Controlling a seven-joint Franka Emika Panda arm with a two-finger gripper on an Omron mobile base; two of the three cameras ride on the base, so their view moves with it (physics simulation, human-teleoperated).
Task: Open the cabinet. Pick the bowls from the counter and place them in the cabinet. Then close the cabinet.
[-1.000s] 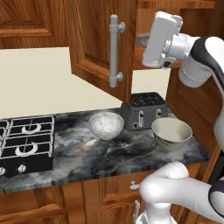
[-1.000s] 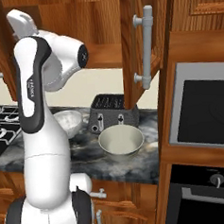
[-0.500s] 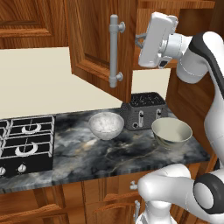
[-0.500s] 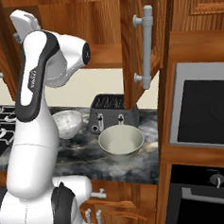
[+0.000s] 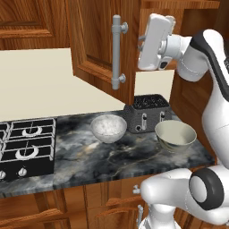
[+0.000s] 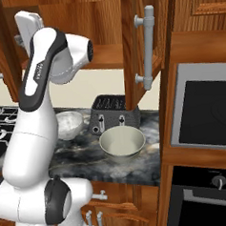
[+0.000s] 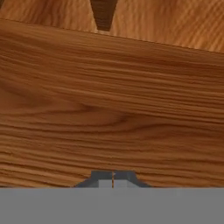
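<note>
We see the gripper point(image 7: 113, 176) pressed together, empty, close against cabinet point(image 5: 96, 42) wood, both doors swung open. On the counter point(image 5: 112, 156), the speckled bowl point(image 5: 108, 127) sits mid-depth and the cream bowl point(image 5: 175, 135) near the right edge, the toaster point(image 5: 146, 112) behind them.

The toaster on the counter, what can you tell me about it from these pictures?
The toaster is a dark, speckled grey box with two long slots on top and two small pale levers and knobs on its front. It stands upright at the back of the dark marble counter, below the open cabinet door. The speckled bowl sits beside it on one side, the cream bowl in front on the other.
</note>
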